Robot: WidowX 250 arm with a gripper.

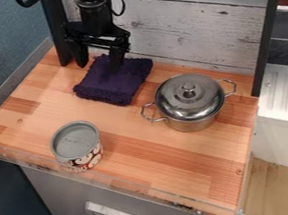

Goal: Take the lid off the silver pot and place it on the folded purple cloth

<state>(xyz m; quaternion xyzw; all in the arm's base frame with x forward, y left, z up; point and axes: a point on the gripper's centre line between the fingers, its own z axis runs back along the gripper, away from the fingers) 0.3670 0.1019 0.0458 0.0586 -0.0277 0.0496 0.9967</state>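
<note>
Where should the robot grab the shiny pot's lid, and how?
By the knob, I think, coming straight down from above. It sticks up in the middle of the lid, which sits on top of the pot, so the end effector could probably pinch it from two opposite sides.

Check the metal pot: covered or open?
Covered. The lid sits on the pot, its knob pointing up; whether anything is inside, I cannot tell.

The light was bright and quite even over the wooden counter [136, 153]. Small glares were shining on the metal lid [176, 101], and the shadows were soft.
</note>
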